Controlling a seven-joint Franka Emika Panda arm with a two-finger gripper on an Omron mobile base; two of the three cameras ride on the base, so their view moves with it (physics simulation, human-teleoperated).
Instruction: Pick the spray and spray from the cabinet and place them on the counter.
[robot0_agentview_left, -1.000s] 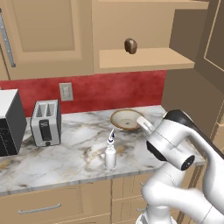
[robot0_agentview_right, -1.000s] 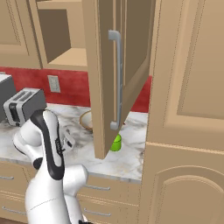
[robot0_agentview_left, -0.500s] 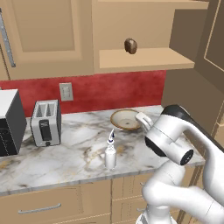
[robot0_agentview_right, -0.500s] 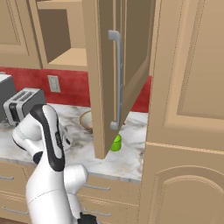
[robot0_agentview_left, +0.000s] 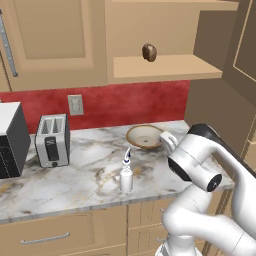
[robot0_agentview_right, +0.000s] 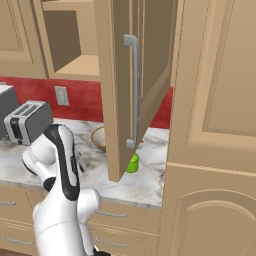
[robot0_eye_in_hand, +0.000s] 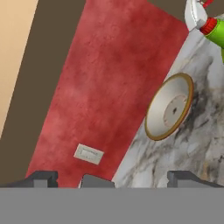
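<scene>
White spray bottle (robot0_agentview_left: 126, 176) upright on the marble table (robot0_agentview_left: 85, 165), toward the front edge, apart from everything else. Green spray bottle (robot0_agentview_right: 132, 163) also on the table, standing behind the lower edge of the open cabinet door (robot0_agentview_right: 131, 85); seen again in the hand view at upper right (robot0_eye_in_hand: 215, 29), red-white top toward the red wall. Tan bowl (robot0_agentview_left: 144, 136) on the table between the two, closer to the backsplash (robot0_agentview_left: 125, 102).

Cabinet (robot0_agentview_left: 165, 67) open; shelf carrying a small brown roundish lump (robot0_agentview_left: 149, 52), no bottle visible there. Toaster (robot0_agentview_left: 51, 139) and dark-fronted appliance (robot0_agentview_left: 11, 141) on the table well to the left, wall outlet (robot0_agentview_left: 75, 104) above the toaster.

Gripper (robot0_eye_in_hand: 109, 180) spread wide, nothing between the fingertips; pointed at the backsplash and the table's rear edge, bowl ahead, apart from both bottles. Arm (robot0_agentview_left: 200, 165) folded over the table's right end.

Judgement: both bottles out of the cabinet and resting on the table, so the placing looks done. Nothing held, nothing left on the shelf to fetch. Remaining, at most, pulling the arm clear; cabinet door open, not part of the task as worded.
</scene>
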